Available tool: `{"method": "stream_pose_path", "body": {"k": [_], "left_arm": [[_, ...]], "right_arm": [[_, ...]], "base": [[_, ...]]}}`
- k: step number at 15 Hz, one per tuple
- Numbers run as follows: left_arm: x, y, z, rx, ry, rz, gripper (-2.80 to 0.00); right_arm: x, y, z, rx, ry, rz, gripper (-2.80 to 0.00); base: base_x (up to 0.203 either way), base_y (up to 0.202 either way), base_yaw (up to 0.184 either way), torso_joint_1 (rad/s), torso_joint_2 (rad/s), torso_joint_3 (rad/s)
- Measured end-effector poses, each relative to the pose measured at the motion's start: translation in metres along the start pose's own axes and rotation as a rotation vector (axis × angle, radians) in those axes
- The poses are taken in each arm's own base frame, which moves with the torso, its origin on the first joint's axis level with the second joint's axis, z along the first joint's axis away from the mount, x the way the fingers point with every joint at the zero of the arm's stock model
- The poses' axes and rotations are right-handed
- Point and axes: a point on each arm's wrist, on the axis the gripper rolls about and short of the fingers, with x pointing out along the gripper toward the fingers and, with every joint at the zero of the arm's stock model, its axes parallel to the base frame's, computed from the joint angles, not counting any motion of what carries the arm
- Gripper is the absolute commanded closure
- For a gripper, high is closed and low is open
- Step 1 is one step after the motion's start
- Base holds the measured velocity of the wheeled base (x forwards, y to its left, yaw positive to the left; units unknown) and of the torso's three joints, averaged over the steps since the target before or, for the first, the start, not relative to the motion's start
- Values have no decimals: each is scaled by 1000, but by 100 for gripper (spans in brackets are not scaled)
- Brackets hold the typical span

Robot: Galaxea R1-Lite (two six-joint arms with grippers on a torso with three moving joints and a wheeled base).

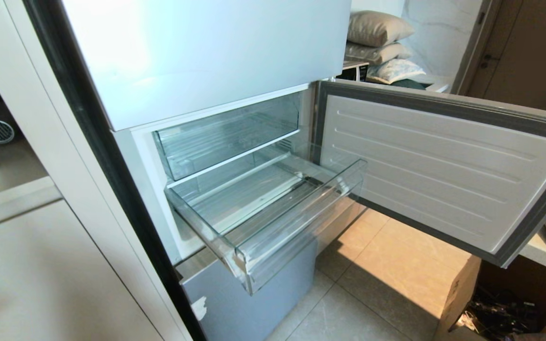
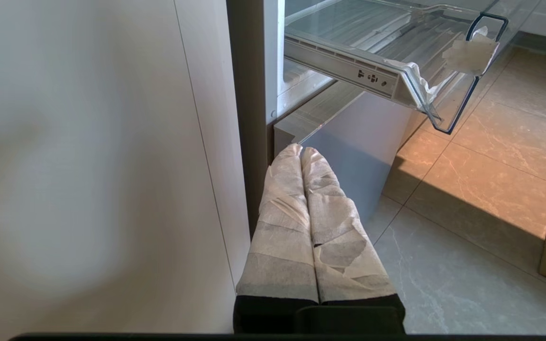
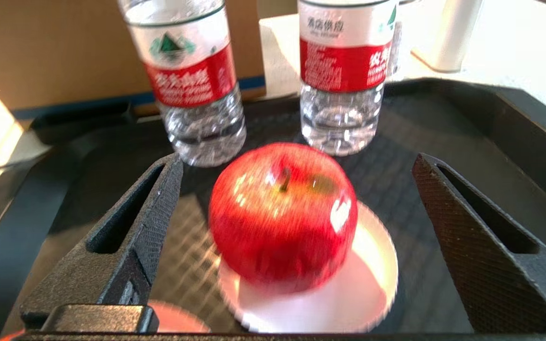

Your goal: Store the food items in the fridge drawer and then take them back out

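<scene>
The right gripper stands wide open with the red apple squarely between its two fingers, neither touching it. The apple sits stem-up on a small white saucer inside a black tray, just in front of two water bottles. Being round, the apple has no long axis to line up with; the fingers only need to come on a little and close. The left gripper is closed on nothing, parked low beside the fridge. The fridge drawer is pulled out, with no food showing in it.
</scene>
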Motion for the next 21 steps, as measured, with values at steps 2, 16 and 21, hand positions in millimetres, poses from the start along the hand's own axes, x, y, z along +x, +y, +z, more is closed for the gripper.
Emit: {"method": "stream_pose_path", "body": {"k": [2,16,21], "left_arm": [[0,0,0,0,0,0,0],[0,0,0,0,0,0,0],[0,0,0,0,0,0,0]], "right_arm": [[9,0,-3,3,-20,3,-280],[27,-3,-38,4,14,11,-280],[27,-2,-43,2,31,15,0]], "base": [[0,0,0,0,0,0],[0,0,0,0,0,0],[0,0,0,0,0,0]]}}
